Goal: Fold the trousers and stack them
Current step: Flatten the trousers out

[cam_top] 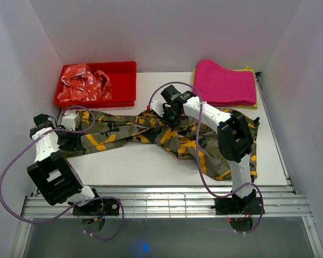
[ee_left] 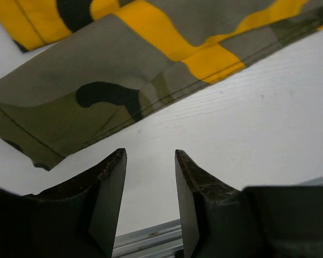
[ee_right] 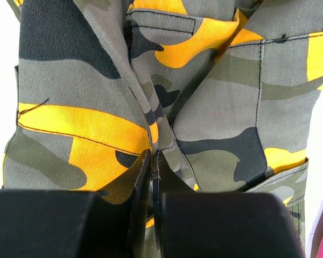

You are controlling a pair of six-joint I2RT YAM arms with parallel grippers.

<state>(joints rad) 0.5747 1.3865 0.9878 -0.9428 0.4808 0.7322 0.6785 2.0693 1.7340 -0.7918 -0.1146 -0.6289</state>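
Note:
The camouflage trousers (cam_top: pixel 151 131) lie spread across the white table, one leg reaching left and the bulk bunched under the right arm. My right gripper (cam_top: pixel 165 115) is shut on a pinched fold of the trousers (ee_right: pixel 151 97) near their middle; cloth is squeezed between its fingers (ee_right: pixel 142 177). At the leg's left end my left gripper (cam_top: pixel 70 141) stands open and holds nothing. In the left wrist view the leg hem (ee_left: pixel 97 91) lies just beyond the parted fingers (ee_left: pixel 110 183), with bare table between them.
A red tray (cam_top: pixel 126 80) at the back left holds a red-and-white garment (cam_top: pixel 83 83). A folded pink cloth (cam_top: pixel 226 83) lies at the back right on a yellow one. Metal rails (cam_top: pixel 161 201) run along the near table edge. White walls enclose the sides.

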